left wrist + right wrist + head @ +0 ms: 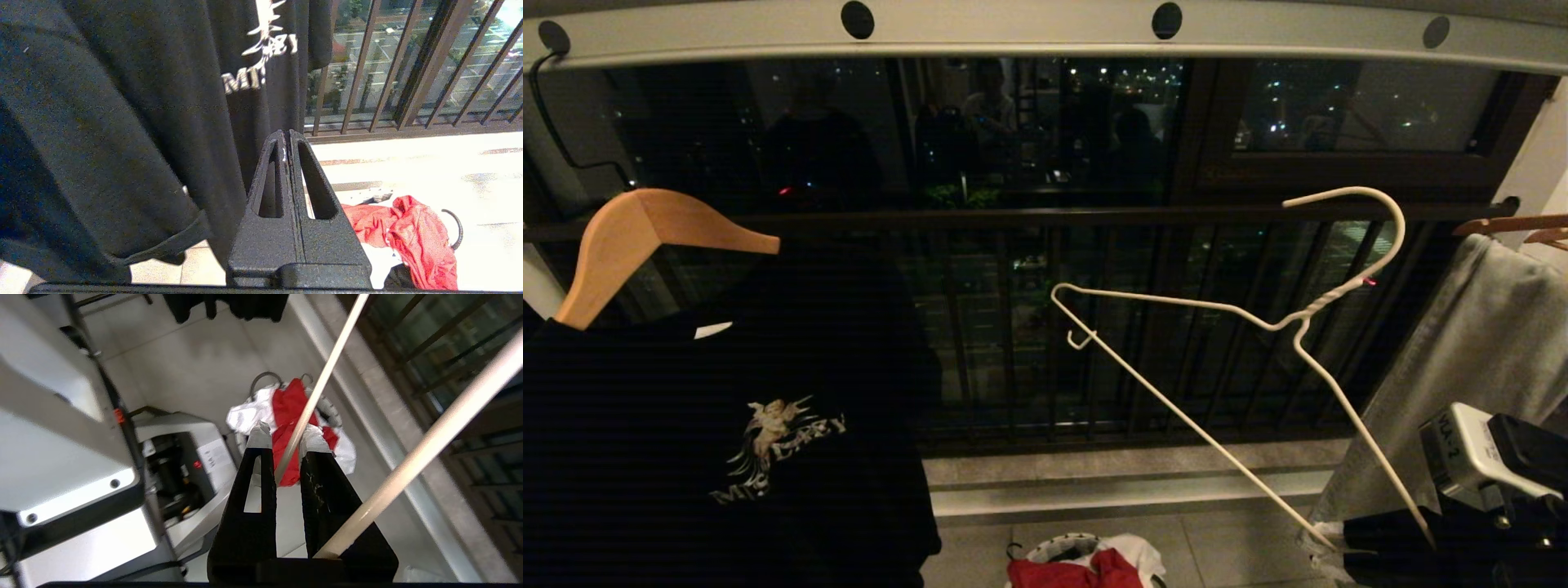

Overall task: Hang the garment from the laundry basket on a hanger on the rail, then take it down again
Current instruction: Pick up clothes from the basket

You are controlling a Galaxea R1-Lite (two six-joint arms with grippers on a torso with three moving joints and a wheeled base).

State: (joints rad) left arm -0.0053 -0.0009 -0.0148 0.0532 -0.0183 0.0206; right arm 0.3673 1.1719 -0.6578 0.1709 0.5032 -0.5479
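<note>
The red garment [1086, 573] lies crumpled in the laundry basket [1052, 544] on the floor, low in the head view. It also shows in the wrist views as a red garment [408, 237] [289, 401]. The thin white wire hanger [1262, 325] hangs tilted in the air, its hook clear of the pale rail [1045, 39] overhead. My right gripper [1331, 545] is shut on the hanger's lower corner. In the right wrist view a hanger wire [310, 396] runs between that right gripper [286, 435]. My left gripper [286, 139] is shut and empty, parked beside the black T-shirt.
A black T-shirt [727, 425] with an angel print hangs at the left on a wooden hanger [645, 229]. Grey cloth [1486, 343] hangs at the right. A dark balcony railing [1045, 216] runs behind. White cloth [245, 416] lies in the basket beside the garment.
</note>
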